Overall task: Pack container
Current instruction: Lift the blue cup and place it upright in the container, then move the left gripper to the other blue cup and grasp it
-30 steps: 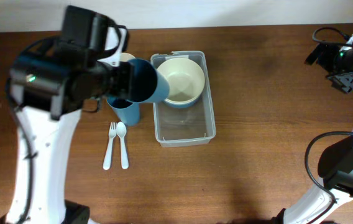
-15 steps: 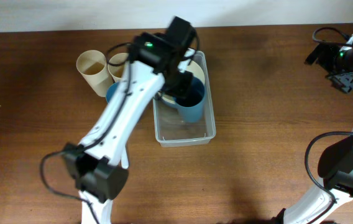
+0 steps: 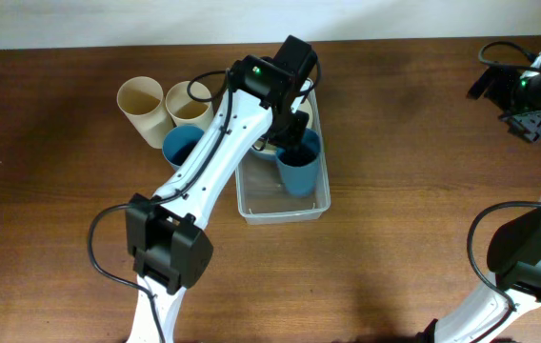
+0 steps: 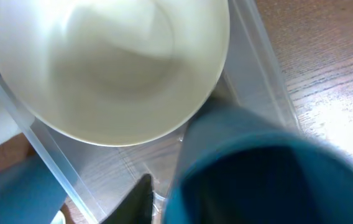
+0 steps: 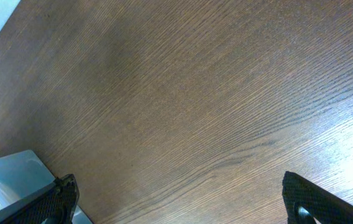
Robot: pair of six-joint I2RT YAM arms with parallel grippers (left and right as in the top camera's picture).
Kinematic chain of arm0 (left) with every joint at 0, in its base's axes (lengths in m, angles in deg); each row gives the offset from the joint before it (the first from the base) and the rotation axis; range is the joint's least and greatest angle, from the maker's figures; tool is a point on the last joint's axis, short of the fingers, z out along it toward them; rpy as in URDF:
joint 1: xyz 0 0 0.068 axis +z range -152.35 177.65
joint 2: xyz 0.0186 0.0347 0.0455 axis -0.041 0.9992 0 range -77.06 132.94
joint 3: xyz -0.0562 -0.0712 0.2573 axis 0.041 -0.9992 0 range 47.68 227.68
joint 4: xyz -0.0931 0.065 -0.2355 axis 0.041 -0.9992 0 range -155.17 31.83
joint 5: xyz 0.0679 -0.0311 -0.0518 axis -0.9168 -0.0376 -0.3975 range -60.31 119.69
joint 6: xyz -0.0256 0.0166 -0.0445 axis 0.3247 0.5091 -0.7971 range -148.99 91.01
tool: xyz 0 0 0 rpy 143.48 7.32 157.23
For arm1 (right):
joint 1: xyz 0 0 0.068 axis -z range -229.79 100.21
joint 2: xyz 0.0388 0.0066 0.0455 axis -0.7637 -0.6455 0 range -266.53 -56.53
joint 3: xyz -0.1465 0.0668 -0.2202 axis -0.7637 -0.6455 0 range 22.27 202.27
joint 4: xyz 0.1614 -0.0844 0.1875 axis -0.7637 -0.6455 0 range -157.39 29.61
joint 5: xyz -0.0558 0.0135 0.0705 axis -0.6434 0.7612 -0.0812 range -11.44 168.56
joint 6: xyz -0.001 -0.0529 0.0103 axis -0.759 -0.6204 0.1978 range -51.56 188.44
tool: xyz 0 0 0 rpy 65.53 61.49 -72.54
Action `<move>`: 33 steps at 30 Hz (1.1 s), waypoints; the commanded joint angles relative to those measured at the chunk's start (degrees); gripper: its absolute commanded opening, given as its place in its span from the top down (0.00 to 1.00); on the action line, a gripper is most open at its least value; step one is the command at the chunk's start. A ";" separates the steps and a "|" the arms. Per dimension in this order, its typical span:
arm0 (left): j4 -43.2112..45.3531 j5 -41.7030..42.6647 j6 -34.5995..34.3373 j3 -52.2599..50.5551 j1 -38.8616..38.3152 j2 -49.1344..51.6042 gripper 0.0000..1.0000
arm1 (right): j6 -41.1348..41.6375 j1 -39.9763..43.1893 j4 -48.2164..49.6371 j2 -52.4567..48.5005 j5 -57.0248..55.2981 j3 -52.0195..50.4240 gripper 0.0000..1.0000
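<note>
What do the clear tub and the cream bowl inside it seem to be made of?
The clear rectangular tub looks like thin glossy plastic: wood grain shows through its walls. The round cream bowl has a smooth, soft sheen; plastic or glazed ceramic, I cannot tell.

Overhead, the light falls soft and even across the wooden table [image 3: 423, 191], with a dim patch just right of the tub. Down at the left wrist, the blue cup [image 4: 257, 174] sits so close to the lens that it smears into a blur (its rim is hardly an edge at all). The cream bowl [image 4: 102, 62] carries a gentle highlight, the container [image 4: 260, 59] shows pale streaks on its clear wall, and the wood at right flares with glare. Right wrist: crisp grain, a bright sheen lower right, a darker band upper left.
</note>
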 commanded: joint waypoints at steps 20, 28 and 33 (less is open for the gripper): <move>-18.25 -2.80 1.05 31.06 3.10 -7.93 0.39 | -0.22 0.07 -0.02 0.13 -0.50 0.11 0.01; -18.25 -3.28 2.58 27.39 12.74 -13.07 0.39 | -0.22 0.07 0.00 0.13 -0.50 0.11 0.01; -18.25 -0.94 2.71 14.01 20.22 -14.12 0.40 | -0.22 0.07 0.00 0.13 -0.50 0.11 0.01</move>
